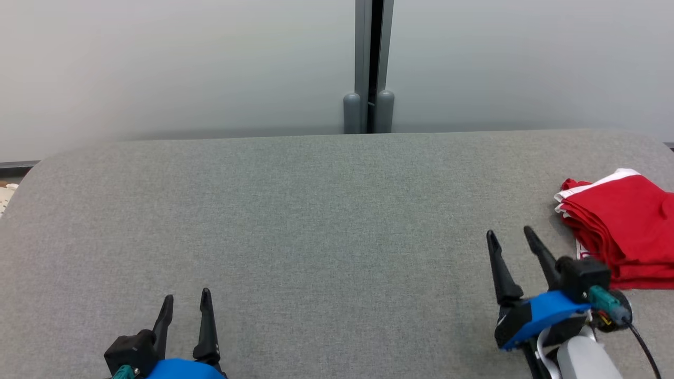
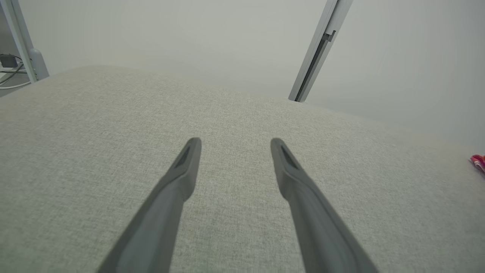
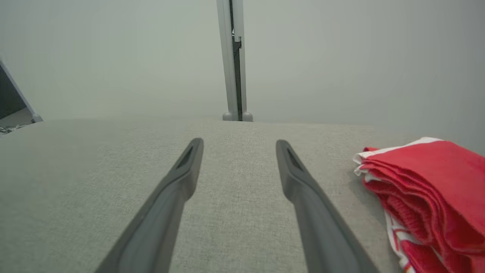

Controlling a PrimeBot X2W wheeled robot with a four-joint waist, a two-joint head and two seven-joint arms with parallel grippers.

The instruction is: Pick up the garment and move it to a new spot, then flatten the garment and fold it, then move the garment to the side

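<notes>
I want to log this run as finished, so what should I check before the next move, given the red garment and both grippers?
1. Red garment folded: ok, it lies in a layered stack.
2. Garment at the side of the grey table: ok, it is near the right edge.
3. Garment wholly on the table: cannot tell, the head view's border cuts it off.
4. Left gripper open and empty: ok.
5. Right gripper open, apart from the garment: ok.

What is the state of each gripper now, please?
Left gripper: open, holding nothing.
Right gripper: open, holding nothing, beside the red garment.
</notes>
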